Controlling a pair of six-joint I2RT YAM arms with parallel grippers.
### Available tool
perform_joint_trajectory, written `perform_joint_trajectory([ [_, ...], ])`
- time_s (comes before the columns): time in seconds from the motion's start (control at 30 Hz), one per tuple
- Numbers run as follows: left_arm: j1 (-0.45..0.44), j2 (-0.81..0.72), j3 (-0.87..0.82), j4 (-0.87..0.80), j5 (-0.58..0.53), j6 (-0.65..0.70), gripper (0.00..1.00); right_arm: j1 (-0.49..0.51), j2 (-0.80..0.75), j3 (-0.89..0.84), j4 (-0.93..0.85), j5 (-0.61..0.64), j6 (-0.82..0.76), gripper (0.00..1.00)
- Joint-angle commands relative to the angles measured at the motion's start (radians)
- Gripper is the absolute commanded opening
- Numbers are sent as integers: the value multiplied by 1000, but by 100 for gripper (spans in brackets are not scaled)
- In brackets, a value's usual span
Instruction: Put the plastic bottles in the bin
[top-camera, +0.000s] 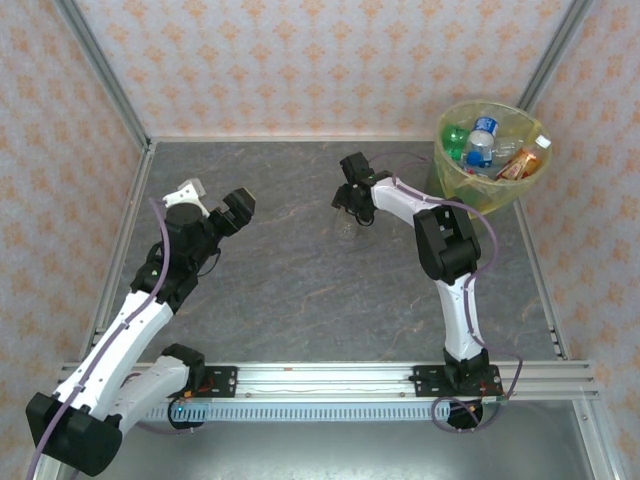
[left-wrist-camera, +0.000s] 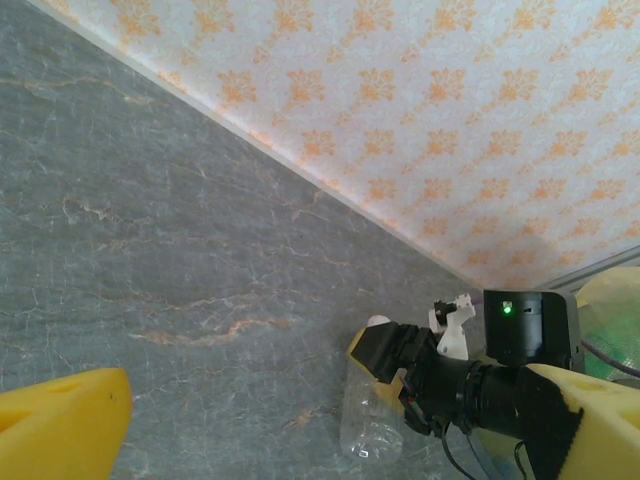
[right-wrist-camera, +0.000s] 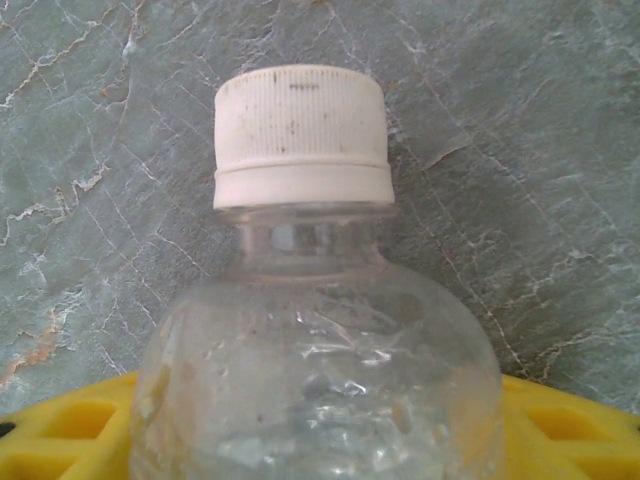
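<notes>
One bin (top-camera: 446, 152), yellow-lined, holds several plastic bottles (top-camera: 483, 140). Well to the left of the bin, the left gripper (top-camera: 228, 225) hangs above the table with its claw released and wide, holding nothing. Much nearer the bin, also on its left, the right gripper (top-camera: 350, 215) straddles a clear bottle (right-wrist-camera: 320, 380) lying on its side on the table. The yellow fingers (right-wrist-camera: 70, 440) flank its body, but I cannot tell whether they have clenched on it. Smallest is the bottle's white cap (right-wrist-camera: 300, 135), screwed on. The bottle looks thin and crumpled, so a squeeze might buckle it and let it slip or tip. Carried too low, it could knock against the bin's flaring rim.
</notes>
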Motion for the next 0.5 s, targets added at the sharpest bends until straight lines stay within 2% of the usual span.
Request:
perform_joint_trajectory([
  [0.0,7,12,5,35,26,-2,99,11,-49,-2,-36,35,-18,58],
  [0.23,8,61,45,57,46,15,99,29,-165,6,-61,75,-26,55],
  [0.47,7,130,104,96,88,51,99,31,-355,28,-106,116,-27,54],
])
